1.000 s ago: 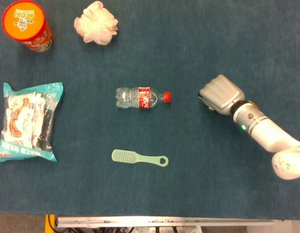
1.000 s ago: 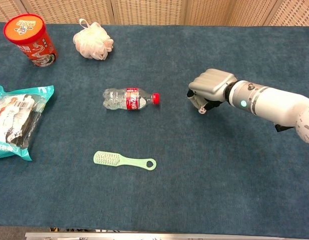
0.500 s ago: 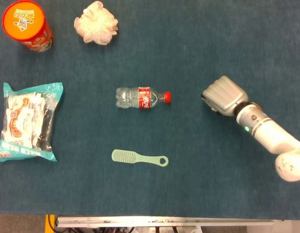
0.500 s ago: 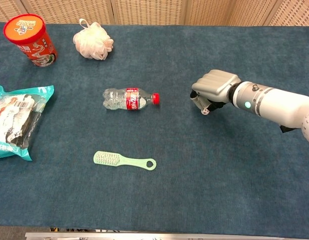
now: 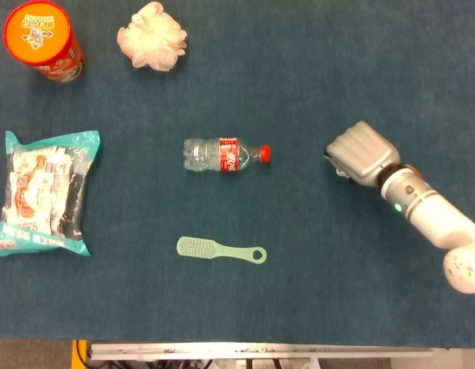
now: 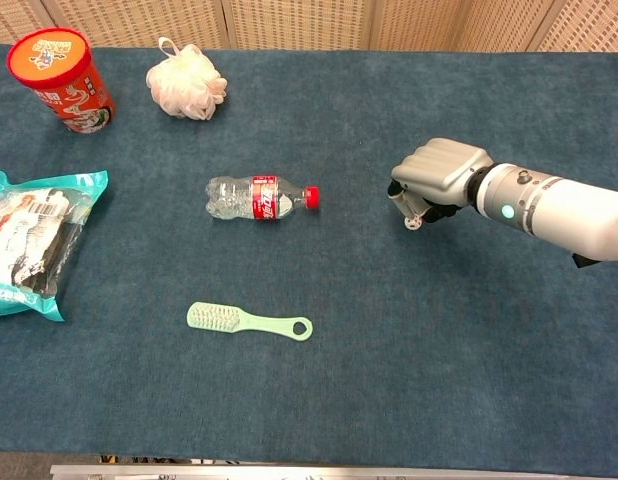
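The right hand [image 5: 360, 152] hangs over the dark blue carpeted surface [image 5: 314, 69] with its fingers curled in under the palm, holding nothing; the chest view [image 6: 439, 172] shows the curled fingertips [image 6: 414, 215] pointing down, close to the cloth. Its white forearm runs away from it, on the side far from the bottle. The left hand shows in neither view.

The nearest thing is a clear plastic bottle with a red label and red cap [image 5: 224, 154], lying on its side near the middle of the surface, its cap end turned toward the right hand. The hand is well apart from the bottle, level with it across the surface.

Nearer the robot's edge than the bottle lies a pale green plastic brush with a loop at its handle end [image 5: 220, 250], flat on the cloth. Far to the other side of the bottle from the hand rests a teal-edged snack packet [image 5: 45, 192]. Beyond the bottle, toward the far edge, sit a pale pink mesh bath puff [image 5: 152, 36] and an orange-lidded red cylindrical canister [image 5: 41, 40], standing upright.
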Available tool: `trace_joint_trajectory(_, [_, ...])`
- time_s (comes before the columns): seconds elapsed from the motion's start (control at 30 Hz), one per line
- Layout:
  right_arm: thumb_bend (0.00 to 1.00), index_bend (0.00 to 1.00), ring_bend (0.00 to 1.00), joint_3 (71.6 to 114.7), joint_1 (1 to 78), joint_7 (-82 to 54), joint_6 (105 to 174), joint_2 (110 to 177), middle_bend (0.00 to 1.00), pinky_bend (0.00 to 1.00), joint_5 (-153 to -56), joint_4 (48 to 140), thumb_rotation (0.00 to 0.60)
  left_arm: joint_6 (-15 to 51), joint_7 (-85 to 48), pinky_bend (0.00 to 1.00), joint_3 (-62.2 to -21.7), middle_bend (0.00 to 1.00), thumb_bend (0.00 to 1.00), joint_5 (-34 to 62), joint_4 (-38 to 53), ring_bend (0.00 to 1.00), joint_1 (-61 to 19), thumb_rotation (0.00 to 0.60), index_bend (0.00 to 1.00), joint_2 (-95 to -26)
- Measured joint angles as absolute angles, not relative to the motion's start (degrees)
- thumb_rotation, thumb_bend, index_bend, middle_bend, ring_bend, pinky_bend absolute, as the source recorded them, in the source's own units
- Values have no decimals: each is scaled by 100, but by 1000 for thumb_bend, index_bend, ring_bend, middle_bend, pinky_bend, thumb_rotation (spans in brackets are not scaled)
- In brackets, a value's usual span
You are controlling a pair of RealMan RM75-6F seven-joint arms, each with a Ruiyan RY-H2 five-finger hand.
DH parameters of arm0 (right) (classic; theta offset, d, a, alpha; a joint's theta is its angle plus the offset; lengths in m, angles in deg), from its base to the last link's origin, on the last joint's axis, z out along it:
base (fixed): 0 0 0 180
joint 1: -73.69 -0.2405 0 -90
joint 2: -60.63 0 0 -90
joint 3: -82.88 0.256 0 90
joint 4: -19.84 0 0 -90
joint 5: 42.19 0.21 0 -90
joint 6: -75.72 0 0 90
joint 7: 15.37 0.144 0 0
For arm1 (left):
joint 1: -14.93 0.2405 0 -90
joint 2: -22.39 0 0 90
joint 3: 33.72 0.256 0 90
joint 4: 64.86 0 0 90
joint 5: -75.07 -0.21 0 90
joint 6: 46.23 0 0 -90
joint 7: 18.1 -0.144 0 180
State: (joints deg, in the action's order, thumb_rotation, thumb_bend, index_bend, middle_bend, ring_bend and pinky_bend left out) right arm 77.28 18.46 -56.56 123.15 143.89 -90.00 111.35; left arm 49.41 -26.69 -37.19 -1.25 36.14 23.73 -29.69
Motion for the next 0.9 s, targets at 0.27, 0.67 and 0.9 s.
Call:
trace_joint_trajectory(0.27, [1000,546,881,7689,1947,-5615,12410,14281,960,969,-9071,11222,600,4921,-2696,348,-3721,400,345,-102,3608,223,2366,600,550,-2977])
trace_joint_trajectory(0.67, [1000,538,757,7545,2350,-5402,13015,13871,825,917,-9976,11736,600,4937,-2678,348,-3708,399,345,-247,3579,224,2340,600,536,-3003])
trace_joint_trajectory(0.9, [757,513,527,7247,3031,-4892,13970,13272,585,733,-11251,12139,600,4824,-2669,348,-3627,399,345,-604,3524,223,2211,600,490,-3083])
